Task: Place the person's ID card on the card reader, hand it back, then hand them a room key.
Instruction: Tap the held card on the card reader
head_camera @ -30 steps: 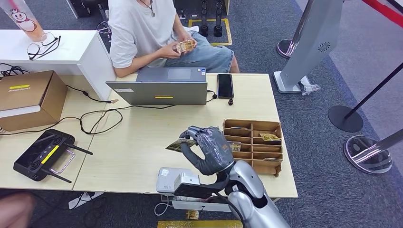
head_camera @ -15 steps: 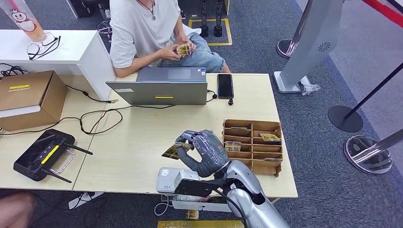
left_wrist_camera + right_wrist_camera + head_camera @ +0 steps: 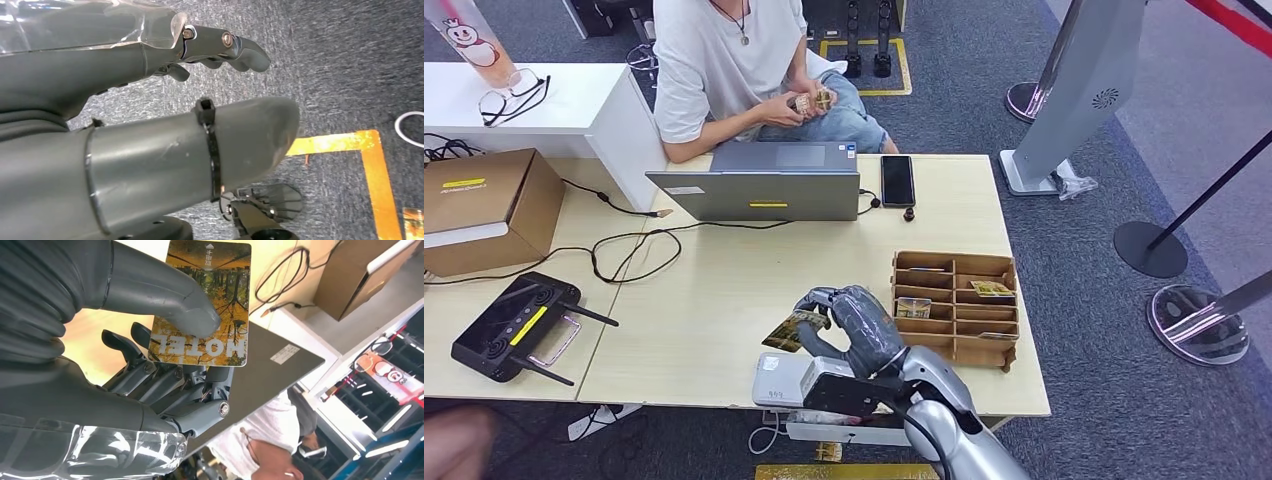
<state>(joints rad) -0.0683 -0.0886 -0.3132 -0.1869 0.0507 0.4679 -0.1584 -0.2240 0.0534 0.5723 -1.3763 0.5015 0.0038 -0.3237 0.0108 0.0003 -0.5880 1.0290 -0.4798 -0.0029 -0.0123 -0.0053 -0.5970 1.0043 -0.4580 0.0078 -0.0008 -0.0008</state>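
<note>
One table [image 3: 724,290], one person [image 3: 724,70] seated behind it holding a few cards [image 3: 812,101]. One laptop [image 3: 769,180], one cardboard box [image 3: 484,205], one compartment tray [image 3: 959,305] with cards in its slots, one controller [image 3: 514,325], one phone [image 3: 897,180], one white card reader [image 3: 782,378] at my table edge. My right hand [image 3: 849,325] pinches one hotel card [image 3: 210,305] thumb-on-top, above the table just beside the reader. My left hand [image 3: 150,100] hangs over carpet, holding nothing, fingers apart.
</note>
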